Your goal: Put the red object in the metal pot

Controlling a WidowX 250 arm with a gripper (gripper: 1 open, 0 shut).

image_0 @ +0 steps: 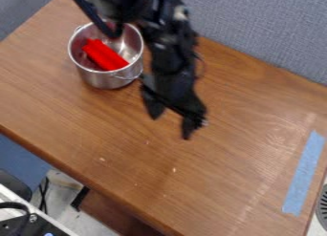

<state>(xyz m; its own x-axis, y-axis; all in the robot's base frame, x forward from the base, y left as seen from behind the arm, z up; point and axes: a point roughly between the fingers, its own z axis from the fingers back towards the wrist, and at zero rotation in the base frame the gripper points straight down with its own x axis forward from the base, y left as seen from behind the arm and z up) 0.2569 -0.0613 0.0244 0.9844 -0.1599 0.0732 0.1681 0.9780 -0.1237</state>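
The black robot gripper point(171, 120) hangs over the brown wooden table point(141, 159), its fingers spread wide and holding nothing. Beyond it, toward the upper left of the view, stands the round shiny silver metal pot point(96, 79). The bright red blocky object point(105, 54) lies inside that pot, apart from the fingers. No writing can be read.

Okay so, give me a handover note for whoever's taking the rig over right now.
Gripper: open, nothing held, low over the table to one side of the pot.
Metal pot: upright on the table, near the wall.
Red object: inside the pot, leaning along its inner side.
Done: nothing yet; red object was already in the pot.
Left: reach into the pot for the red object.
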